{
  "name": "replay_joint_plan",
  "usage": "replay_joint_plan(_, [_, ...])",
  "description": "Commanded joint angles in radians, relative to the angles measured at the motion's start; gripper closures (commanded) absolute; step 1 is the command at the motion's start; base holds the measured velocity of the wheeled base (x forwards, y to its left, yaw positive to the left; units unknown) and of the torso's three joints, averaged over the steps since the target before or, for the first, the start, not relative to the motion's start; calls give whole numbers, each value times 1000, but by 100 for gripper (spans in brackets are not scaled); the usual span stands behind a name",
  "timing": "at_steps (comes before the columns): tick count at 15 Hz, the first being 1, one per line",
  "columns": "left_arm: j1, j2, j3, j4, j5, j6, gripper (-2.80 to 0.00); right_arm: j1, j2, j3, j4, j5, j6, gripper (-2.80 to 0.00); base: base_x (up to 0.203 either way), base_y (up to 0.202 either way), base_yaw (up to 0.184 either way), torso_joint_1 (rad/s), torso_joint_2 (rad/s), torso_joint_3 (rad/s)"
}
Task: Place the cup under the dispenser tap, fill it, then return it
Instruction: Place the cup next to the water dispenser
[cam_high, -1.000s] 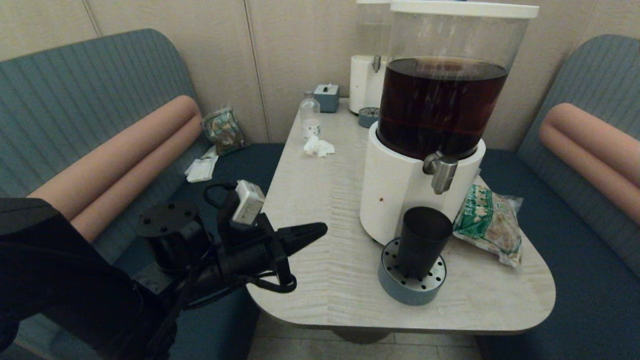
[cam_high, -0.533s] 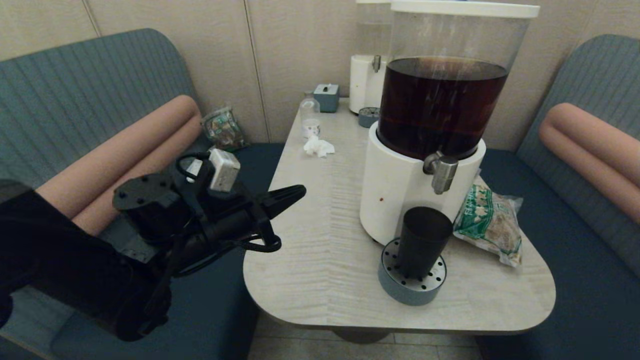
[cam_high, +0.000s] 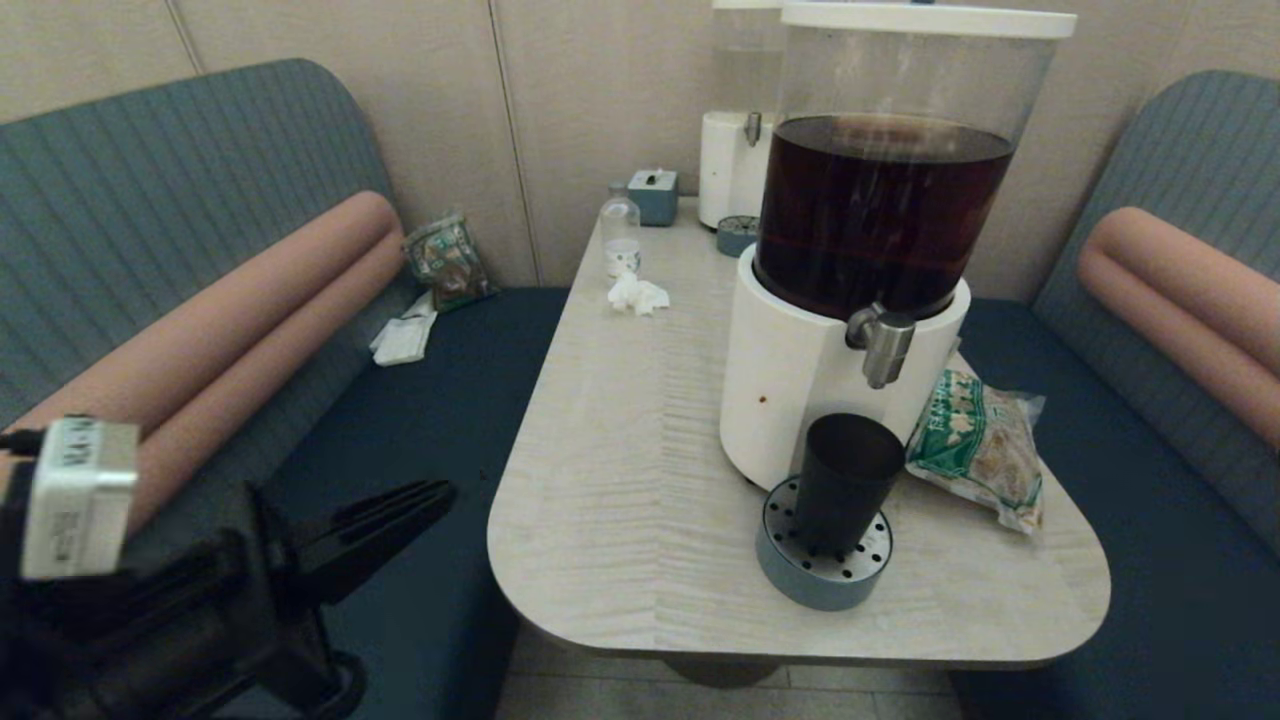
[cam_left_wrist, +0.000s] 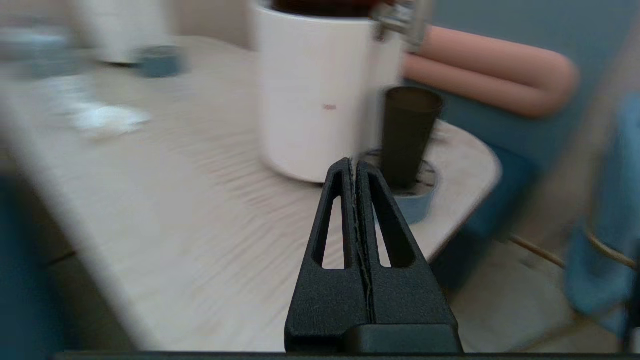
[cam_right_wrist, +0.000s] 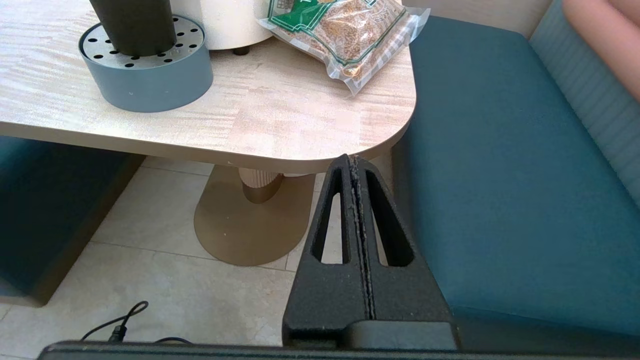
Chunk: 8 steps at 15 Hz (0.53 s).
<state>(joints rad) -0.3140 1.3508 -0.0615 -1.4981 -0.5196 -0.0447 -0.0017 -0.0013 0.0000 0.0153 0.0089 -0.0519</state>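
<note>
The cup (cam_high: 846, 484) stands upright on a perforated grey-blue drip tray (cam_high: 822, 575) near the worktop's (cam_high: 620, 480) rounded front edge, directly below the dispenser tap (cam_high: 882, 343). The left gripper (cam_high: 435, 494), jaws clenched on nothing, hangs off the worktop's left edge over the blue bench seat (cam_high: 440, 400), well apart from the cup. The right gripper (cam_right_wrist: 354, 165), jaws likewise pressed together, sits below the worktop's front right corner. A green-printed snack bag (cam_high: 978, 445) lies just beside the tray; its lettering appears unreadable.
</note>
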Motion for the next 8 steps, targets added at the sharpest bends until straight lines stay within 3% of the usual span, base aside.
replay_joint_plan(1, [33, -213, 53, 64, 53, 4, 0, 0, 1, 0, 0, 0, 0, 0, 0, 0, 0, 0, 0, 0])
replay_joint_plan(3, [43, -283, 45, 142, 72, 25, 0, 0, 1, 0, 0, 0, 0, 0, 0, 0, 0, 0, 0, 0])
replay_joint_plan(4, [44, -305, 36, 164, 71, 40, -280, 0, 1, 0, 0, 0, 0, 0, 0, 0, 0, 0, 0, 0])
replay_joint_plan(8, [44, -326, -95, 339, -46, 52, -280, 0, 1, 0, 0, 0, 0, 0, 0, 0, 0, 0, 0, 0])
